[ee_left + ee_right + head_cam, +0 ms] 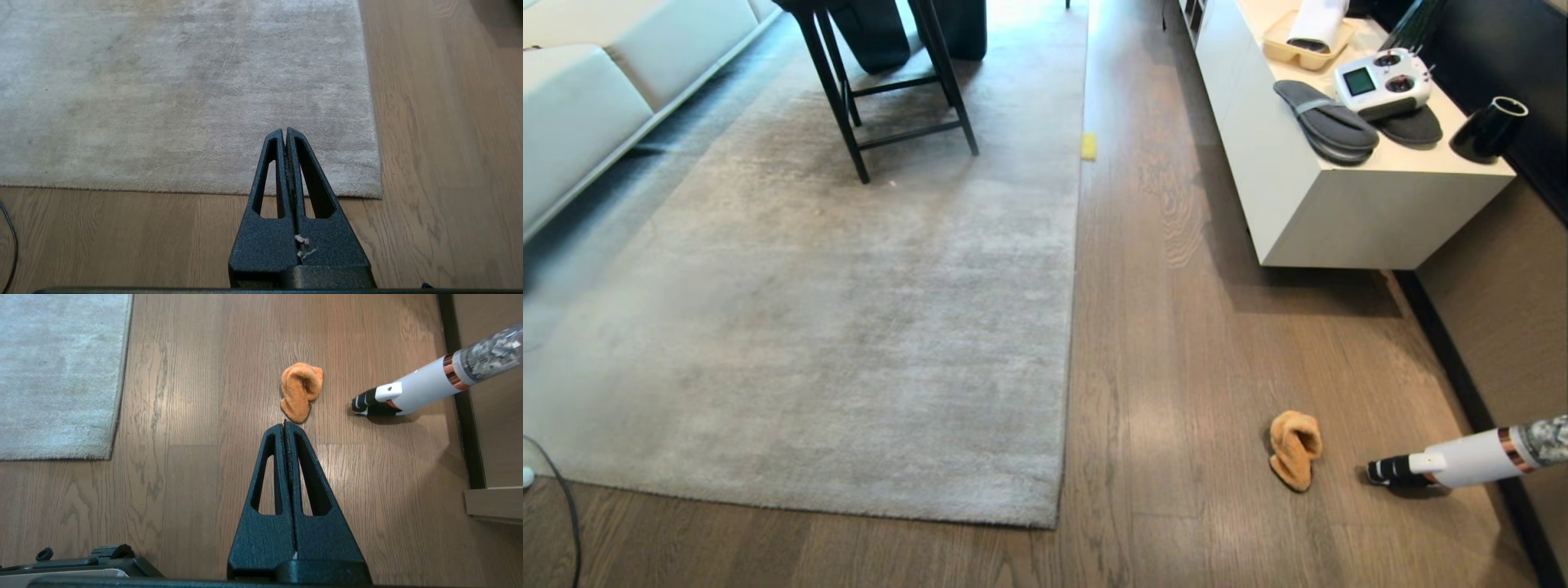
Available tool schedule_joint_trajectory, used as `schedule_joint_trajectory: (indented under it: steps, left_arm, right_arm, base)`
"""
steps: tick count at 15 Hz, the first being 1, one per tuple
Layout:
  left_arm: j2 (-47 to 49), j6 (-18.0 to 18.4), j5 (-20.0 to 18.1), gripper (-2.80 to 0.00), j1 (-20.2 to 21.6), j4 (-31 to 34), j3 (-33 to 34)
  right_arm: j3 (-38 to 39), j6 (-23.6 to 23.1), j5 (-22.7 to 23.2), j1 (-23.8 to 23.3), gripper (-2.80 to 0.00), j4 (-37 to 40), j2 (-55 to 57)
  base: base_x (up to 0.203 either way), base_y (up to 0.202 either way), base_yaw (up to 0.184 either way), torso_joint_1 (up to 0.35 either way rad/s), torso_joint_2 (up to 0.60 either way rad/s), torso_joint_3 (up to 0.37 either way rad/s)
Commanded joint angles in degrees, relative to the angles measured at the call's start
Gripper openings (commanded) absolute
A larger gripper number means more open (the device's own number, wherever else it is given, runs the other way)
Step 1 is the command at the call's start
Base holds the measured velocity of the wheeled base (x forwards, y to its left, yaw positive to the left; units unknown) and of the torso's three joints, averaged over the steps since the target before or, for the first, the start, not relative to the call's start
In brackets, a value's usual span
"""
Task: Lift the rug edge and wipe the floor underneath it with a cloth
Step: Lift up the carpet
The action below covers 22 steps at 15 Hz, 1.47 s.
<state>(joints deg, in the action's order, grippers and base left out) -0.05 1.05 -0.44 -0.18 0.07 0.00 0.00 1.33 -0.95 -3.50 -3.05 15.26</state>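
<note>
The rug edge (1068,327) lies flat on the floor (1201,392), its near right corner (1045,514) probably the easiest place to pinch and peel up; the rug looks large and heavy, floppy not stiff. The cloth (1294,447) sits on bare planks right of the rug, soft and light, next to a vacuum (1462,461). Left gripper (285,131) and right gripper (284,424) both have jaws closed, empty. Open floor separates rug and cabinet (1339,220).
</note>
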Motion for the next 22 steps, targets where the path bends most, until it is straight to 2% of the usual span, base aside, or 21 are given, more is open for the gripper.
schedule_joint_trajectory:
  steps: [1,17,22]
  left_arm:
    - [0.05,0.01,0.0,-2.8,0.01,0.01,0.0]
    - [0.05,0.36,0.18,-2.8,0.01,0.1,0.0]
    - [0.05,2.38,0.11,-2.8,0.01,0.01,-0.02]
  right_arm:
    - [0.0,-0.01,-0.02,-0.02,-2.8,-0.03,0.03]
    - [0.0,-0.01,-0.02,-0.02,-2.8,-0.04,0.02]
    - [0.0,-0.01,-0.02,-0.02,-2.8,-0.03,-0.06]
  base:
    - [0.0,0.0,0.0,0.003,0.0,-0.196]
    - [0.0,0.0,0.0,0.002,0.0,-0.198]
    - [0.0,0.0,0.0,0.004,0.0,-0.198]
